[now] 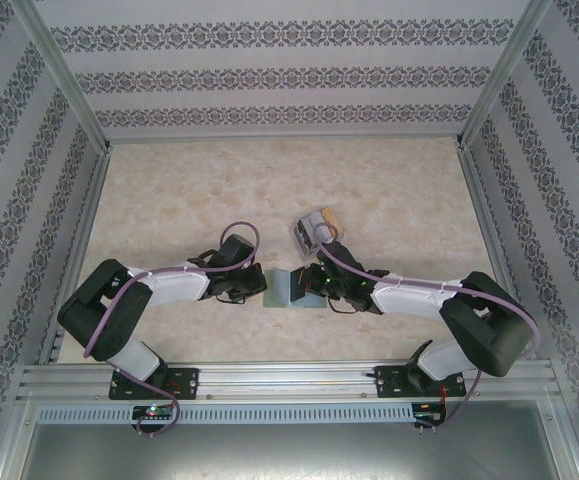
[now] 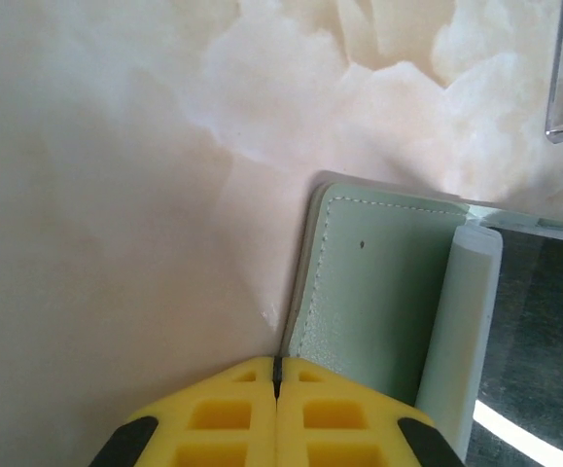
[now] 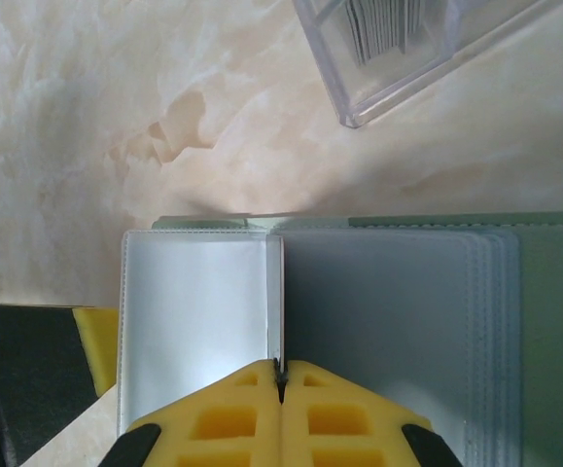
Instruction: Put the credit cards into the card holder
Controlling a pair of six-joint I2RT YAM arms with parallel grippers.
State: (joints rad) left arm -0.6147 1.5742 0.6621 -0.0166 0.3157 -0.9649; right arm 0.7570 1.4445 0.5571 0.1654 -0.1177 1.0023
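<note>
The holder (image 1: 294, 288), where is it now, Ivo?

It lies open on the table (image 1: 169, 190), near the arm bases, between the two grippers. The left gripper (image 2: 277, 375) is at the edge of its green cover (image 2: 378, 282), jaws together. If they pinch the edge or only touch it, I cannot tell.

And the right one?

The right gripper (image 3: 281, 375) stands at the middle fold, over the pockets (image 3: 378, 321). Its jaws are together too. A thin leaf (image 3: 273, 292) rises just in front of the tips. Maybe it is held, but this I cannot say.

Is any card inside already?

I see a dark one. Not all the pockets look empty.

So where are the other cards (image 3: 378, 24)?

Further back, just beyond the holder. They stand on edge in the clear box (image 3: 398, 83), several together.

Then what is done?

I think the opening of the holder and some of the filling. All the rest is left: to take each remaining card out of the box and to slide it into a pocket.
</note>
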